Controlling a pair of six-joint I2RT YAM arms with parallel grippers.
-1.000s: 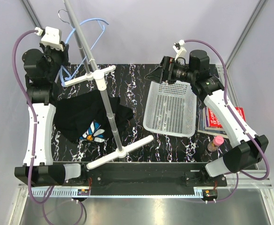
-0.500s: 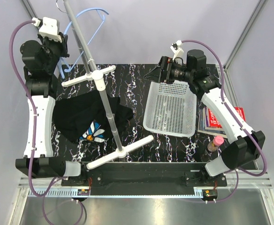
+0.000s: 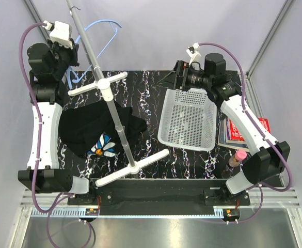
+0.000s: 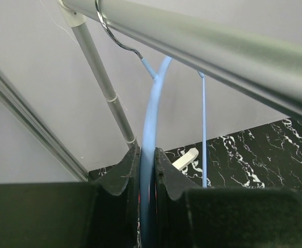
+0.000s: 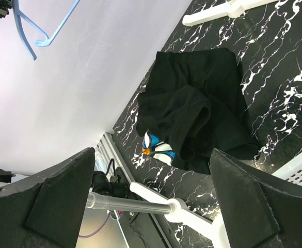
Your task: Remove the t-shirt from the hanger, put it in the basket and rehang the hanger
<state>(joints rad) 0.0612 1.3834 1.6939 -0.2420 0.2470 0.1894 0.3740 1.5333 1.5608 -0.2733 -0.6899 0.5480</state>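
The black t-shirt (image 3: 89, 129) lies crumpled on the table at the left, daisy print facing up, free of the hanger; the right wrist view shows the t-shirt (image 5: 192, 108) too. My left gripper (image 3: 69, 58) is raised at the back left, shut on the light-blue hanger (image 3: 103, 25). In the left wrist view the hanger's arm (image 4: 153, 119) runs up from between the left gripper (image 4: 147, 160) pads to its metal hook (image 4: 109, 31), which rests against the grey pole (image 4: 192, 36). My right gripper (image 3: 174, 77) hovers open and empty at the basket's far edge, seen wide apart (image 5: 151, 155).
A tall grey pole stand (image 3: 96, 62) with white crossbars leans across the left half of the table. A white mesh basket (image 3: 188, 119) sits right of centre. Books (image 3: 238, 132) and a small pink-capped bottle (image 3: 238, 157) lie at the right edge.
My left gripper has risen with the hanger and shifted slightly right toward the pole. The right arm has barely moved. The t-shirt stays put.
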